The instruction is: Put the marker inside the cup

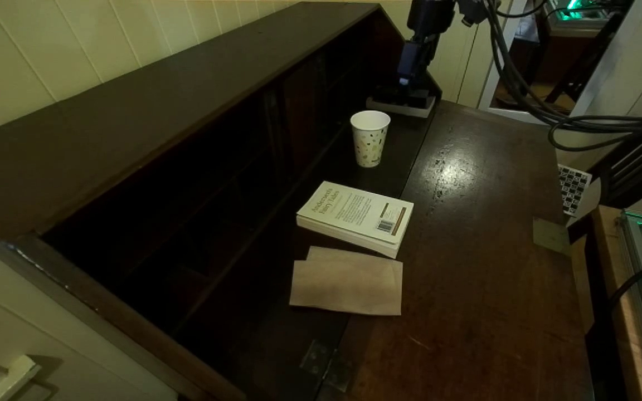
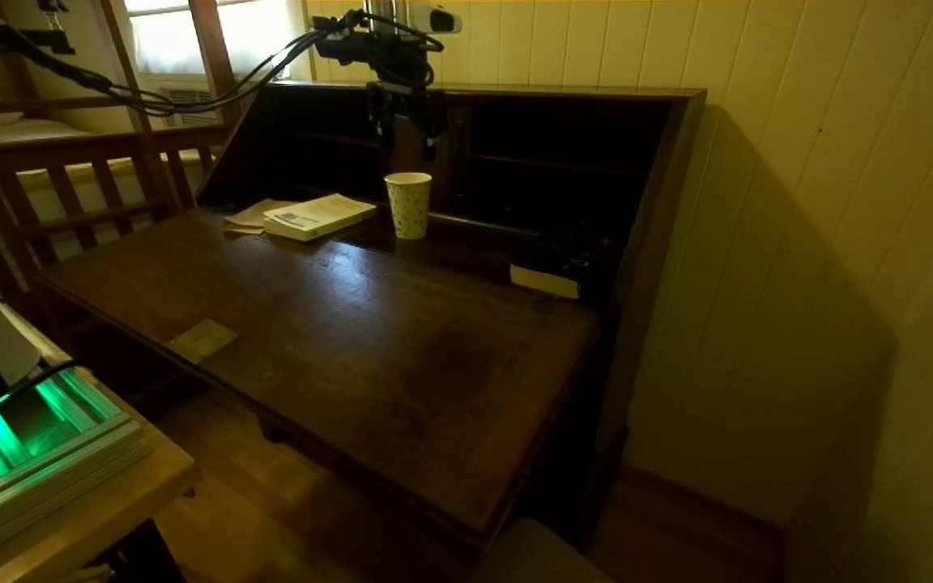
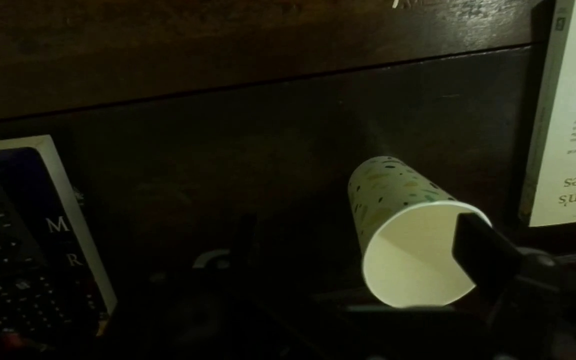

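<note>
Gripper higher than cup, jaws apart; white book reads "Andersen's Fairy Tales"; dark book, "M", "R".

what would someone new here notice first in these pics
Probably the pale, speckled cup, upright on the dark desk beside the white book. Next, perhaps, the green glow at the lower left of an exterior view. The black gripper, hanging above the desk, is harder to spot.

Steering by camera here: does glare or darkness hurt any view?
Both exterior views: glare on the wooden desk; in an exterior view the tool blends into dark shelving. Wrist view: very dark along the bottom, though the patterned paper cup shows bright.
</note>
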You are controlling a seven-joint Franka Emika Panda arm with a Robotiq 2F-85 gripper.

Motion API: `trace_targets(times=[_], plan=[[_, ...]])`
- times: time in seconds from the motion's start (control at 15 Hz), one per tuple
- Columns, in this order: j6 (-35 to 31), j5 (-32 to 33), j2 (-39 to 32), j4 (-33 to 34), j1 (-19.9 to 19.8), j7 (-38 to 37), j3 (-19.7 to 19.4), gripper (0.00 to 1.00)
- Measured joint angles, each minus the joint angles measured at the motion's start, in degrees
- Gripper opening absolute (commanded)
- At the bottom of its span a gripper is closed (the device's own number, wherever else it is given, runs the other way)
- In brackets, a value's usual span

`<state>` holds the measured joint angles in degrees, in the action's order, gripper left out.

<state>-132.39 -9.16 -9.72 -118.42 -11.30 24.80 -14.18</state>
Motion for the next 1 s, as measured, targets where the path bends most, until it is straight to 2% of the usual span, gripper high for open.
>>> trace_targets(times=[0.4,0.73,1.0], plan=[[-0.9,0.3,-0.2,0.1,-0.2,-0.2,0.4,1.0],[-11.4,1.4,-1.9,-0.3,-0.4,-4.0,0.5,1.0],[-15.6,1.4,-4.9,0.3,-0.8,-5.9,0.8,1.0]])
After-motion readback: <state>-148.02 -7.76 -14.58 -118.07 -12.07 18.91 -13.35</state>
